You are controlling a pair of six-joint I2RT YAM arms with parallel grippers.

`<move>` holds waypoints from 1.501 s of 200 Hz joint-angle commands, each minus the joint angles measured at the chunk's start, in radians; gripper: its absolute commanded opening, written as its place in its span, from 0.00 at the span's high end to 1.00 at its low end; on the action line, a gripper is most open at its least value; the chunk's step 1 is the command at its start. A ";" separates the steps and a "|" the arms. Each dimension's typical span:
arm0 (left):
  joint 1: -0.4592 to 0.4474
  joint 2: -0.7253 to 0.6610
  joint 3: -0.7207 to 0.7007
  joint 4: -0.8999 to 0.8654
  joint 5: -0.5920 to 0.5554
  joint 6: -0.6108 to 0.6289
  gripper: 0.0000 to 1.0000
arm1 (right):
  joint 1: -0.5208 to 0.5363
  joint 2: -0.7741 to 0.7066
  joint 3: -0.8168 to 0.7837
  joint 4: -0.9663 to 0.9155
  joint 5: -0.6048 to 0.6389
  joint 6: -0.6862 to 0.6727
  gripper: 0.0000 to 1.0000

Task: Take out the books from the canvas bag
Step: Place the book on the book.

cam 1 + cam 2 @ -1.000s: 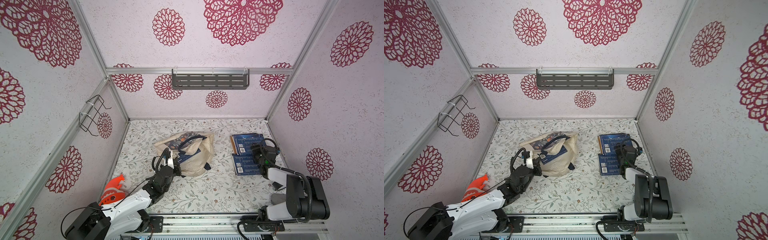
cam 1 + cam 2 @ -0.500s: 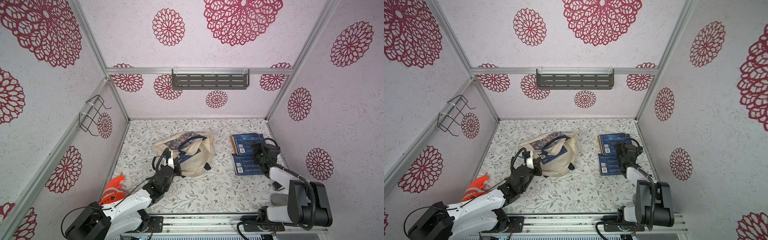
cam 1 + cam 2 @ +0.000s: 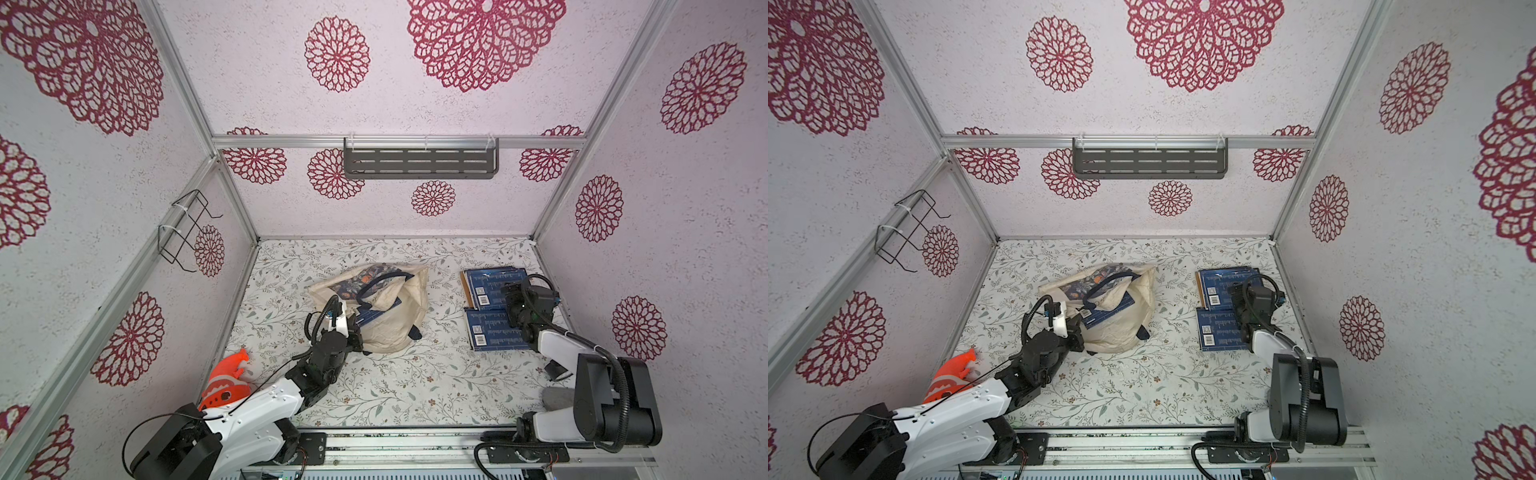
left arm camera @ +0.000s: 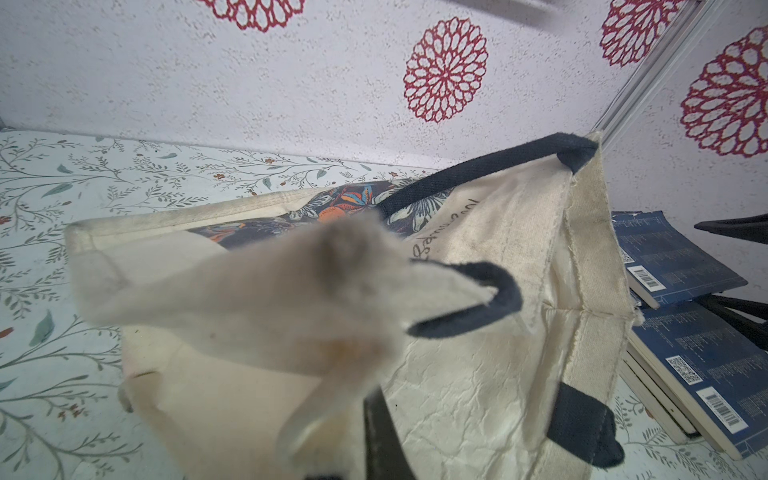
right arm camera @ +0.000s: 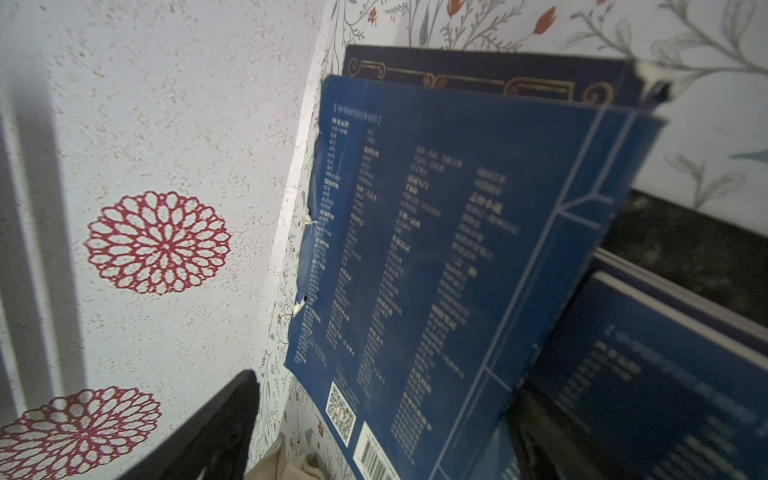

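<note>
A cream canvas tote bag [image 3: 399, 336] lies centred on the leaf-printed table [image 3: 415, 386], a dark blue paperback [image 3: 376, 312] in its mouth. Right of it, the far paperback pile [image 3: 490, 282] sits just behind the near pile [image 3: 492, 332].

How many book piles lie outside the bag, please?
2, both by the right wall: a far pile and a near pile. The bag shows one more book; others may be hidden.
</note>
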 commanded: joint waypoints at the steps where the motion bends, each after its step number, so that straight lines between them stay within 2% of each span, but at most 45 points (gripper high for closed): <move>1: 0.007 0.018 0.028 -0.016 0.011 -0.007 1.00 | -0.004 -0.040 0.008 -0.017 -0.012 0.017 0.07; 39: 0.008 0.025 0.030 -0.015 0.010 -0.008 1.00 | 0.005 -0.039 0.007 -0.012 -0.048 0.046 0.06; 121: 0.008 0.032 0.033 -0.015 0.008 -0.007 1.00 | 0.020 -0.018 0.043 -0.014 -0.032 0.032 0.05; 199: 0.008 0.043 0.047 -0.036 -0.023 -0.011 1.00 | 0.075 -0.162 -0.008 -0.120 0.021 -0.002 0.01; 220: 0.008 0.044 0.050 -0.049 -0.052 -0.001 0.83 | 0.133 -0.191 -0.012 -0.135 0.019 -0.029 0.01; 234: 0.007 0.045 0.048 -0.056 -0.064 -0.006 0.67 | 0.175 -0.210 -0.002 -0.155 0.013 -0.054 0.01; 267: 0.008 0.065 0.051 -0.067 -0.071 -0.012 0.49 | 0.271 -0.283 0.019 -0.241 0.040 -0.161 0.01; 300: 0.006 0.045 0.083 -0.135 -0.055 -0.033 0.31 | 0.339 -0.392 -0.032 -0.273 0.065 -0.247 0.01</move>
